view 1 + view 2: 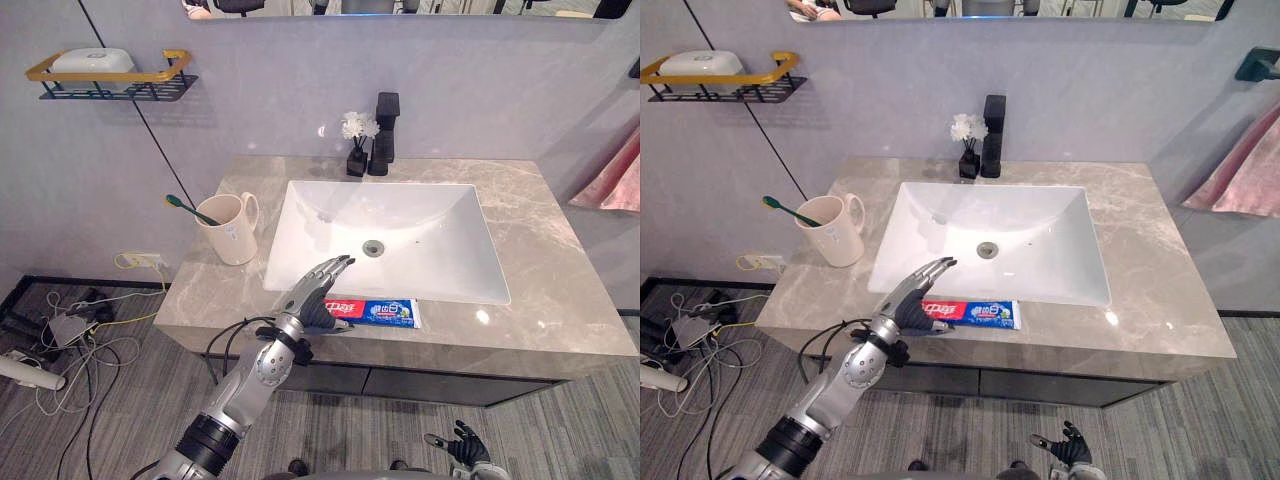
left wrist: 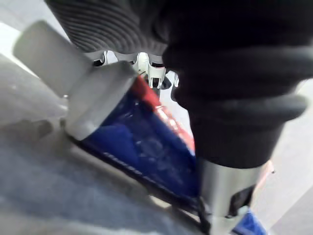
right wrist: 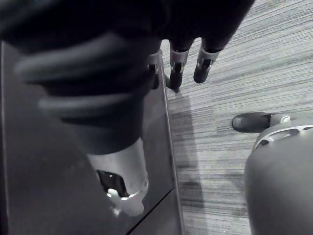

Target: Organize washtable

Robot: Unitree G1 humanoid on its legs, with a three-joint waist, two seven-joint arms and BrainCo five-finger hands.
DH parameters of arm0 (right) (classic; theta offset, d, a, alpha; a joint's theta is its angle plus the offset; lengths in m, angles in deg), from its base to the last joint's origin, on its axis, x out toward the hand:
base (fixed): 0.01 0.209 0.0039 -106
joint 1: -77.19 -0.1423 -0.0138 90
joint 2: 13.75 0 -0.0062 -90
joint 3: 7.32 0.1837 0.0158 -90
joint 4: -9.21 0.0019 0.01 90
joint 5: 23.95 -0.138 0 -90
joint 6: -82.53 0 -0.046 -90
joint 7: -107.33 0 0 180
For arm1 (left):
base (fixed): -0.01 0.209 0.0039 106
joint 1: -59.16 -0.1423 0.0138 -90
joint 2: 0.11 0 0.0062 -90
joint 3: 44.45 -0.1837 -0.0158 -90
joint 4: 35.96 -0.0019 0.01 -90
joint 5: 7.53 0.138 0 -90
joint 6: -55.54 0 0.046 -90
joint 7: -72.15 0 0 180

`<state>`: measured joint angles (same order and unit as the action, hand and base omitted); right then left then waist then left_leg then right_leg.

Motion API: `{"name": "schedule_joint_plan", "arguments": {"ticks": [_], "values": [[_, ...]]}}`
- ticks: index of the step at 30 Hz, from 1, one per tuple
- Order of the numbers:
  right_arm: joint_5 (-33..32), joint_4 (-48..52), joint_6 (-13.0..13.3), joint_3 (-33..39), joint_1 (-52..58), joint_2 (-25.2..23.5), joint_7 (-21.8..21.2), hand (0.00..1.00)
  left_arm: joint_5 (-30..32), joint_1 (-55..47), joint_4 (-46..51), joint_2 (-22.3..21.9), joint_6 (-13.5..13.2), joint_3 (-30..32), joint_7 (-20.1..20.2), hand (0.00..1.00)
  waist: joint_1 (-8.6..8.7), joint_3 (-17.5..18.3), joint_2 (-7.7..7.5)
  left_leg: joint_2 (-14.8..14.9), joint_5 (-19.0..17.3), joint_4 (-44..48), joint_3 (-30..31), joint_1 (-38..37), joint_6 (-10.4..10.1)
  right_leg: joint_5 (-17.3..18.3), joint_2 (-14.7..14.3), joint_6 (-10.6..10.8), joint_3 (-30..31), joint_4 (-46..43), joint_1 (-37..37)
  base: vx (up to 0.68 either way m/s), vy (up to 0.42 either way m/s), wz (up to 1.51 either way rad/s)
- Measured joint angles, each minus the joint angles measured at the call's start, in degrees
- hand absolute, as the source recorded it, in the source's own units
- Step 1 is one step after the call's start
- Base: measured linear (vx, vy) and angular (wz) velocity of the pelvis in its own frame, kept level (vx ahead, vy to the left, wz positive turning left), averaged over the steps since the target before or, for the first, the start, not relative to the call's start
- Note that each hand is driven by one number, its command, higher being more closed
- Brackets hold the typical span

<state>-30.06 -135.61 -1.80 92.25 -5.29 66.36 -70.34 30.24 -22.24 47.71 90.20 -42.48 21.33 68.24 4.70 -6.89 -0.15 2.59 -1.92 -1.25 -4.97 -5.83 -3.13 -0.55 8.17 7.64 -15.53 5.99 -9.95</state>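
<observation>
With fingers open, the left hand (image 1: 315, 290) is hovering over the toothpaste (image 1: 390, 313) at the surface's front edge, so grabbing it is probably coming next

We see our right hand (image 3: 177, 61) with fingers hanging loose, above the grey striped floor (image 3: 254, 68), beside a dark panel (image 3: 24, 196).

A red-and-blue toothpaste tube (image 1: 385, 312) is lying flat along the front edge of the counter (image 1: 560, 290), just before the sink (image 1: 400, 215). A beige handled cup (image 1: 232, 235) is standing upright left of the sink, with a green toothbrush (image 1: 190, 209) leaning out of it leftward.
</observation>
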Motion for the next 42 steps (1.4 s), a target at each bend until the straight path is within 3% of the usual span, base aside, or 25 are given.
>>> {"name": "schedule_joint_plan", "arguments": {"ticks": [9, 14, 18, 29, 35, 42], "values": [[0.0, 0.1, 0.0, -0.1, -1.0, 0.6, -0.1, 0.00, 7.0, 4.6, -3.0, 3.3, -1.2, -2.7, 0.9, 1.00, 0.93, -0.2, 0.25, 0.0, 0.0, 0.0, -0.2, 0.0, 0.0, 0.0, 0.0, 0.0, 0.2, 0.0, 0.1, -0.02, -0.005, -0.01], [0.0, 0.1, 0.0, -0.1, -1.1, 2.3, -0.2, 0.00, 7.4, 6.3, -2.6, 3.5, -1.2, -2.6, 1.6, 1.00, 1.18, -0.8, 1.36, 0.2, 0.0, 0.0, -0.5, 0.0, 0.0, 0.0, -0.2, 0.0, 0.4, 0.0, 0.2, 0.00, -0.004, -0.02], [0.0, 0.6, 0.0, -0.2, -1.8, 2.3, -0.2, 0.00, 7.5, 6.5, -2.8, 3.9, -1.1, -2.0, 1.5, 1.00, 2.39, -0.8, 1.38, 0.3, -0.1, 0.0, -0.5, 0.0, -0.1, 0.0, -0.3, 0.0, 0.4, 0.0, 0.2, 0.00, 0.000, 0.00], [0.0, 3.2, 0.1, -0.5, -1.4, 2.3, 0.0, 0.00, 6.7, 6.0, -2.1, 4.1, -0.5, -1.0, 1.2, 1.00, 2.47, -0.9, 1.46, 0.3, -0.1, 0.0, -1.1, -0.1, -0.1, 0.0, -0.3, 0.0, 0.9, -0.1, 0.5, 0.00, 0.000, -0.02], [0.0, 14.3, 0.2, 0.9, 2.6, 1.7, 0.5, 0.00, 5.1, 2.9, 1.2, 3.5, 0.9, 1.5, 0.8, 1.00, 2.52, -0.9, 1.54, 0.4, -0.4, 0.0, -2.7, 0.0, -0.1, -0.1, -0.2, 0.0, 2.5, -0.2, 1.4, -0.01, -0.002, -0.13], [0.0, 30.0, 0.5, 6.4, 9.4, -2.4, 0.9, 0.00, 1.2, -2.5, 9.5, 0.3, 1.7, 6.1, 0.2, 1.00, 1.97, -0.9, 1.37, 0.6, -1.7, 0.6, -6.2, 0.0, 0.1, -0.8, -0.3, 0.0, 6.4, -0.3, 3.2, -0.02, 0.008, -0.26]]}}
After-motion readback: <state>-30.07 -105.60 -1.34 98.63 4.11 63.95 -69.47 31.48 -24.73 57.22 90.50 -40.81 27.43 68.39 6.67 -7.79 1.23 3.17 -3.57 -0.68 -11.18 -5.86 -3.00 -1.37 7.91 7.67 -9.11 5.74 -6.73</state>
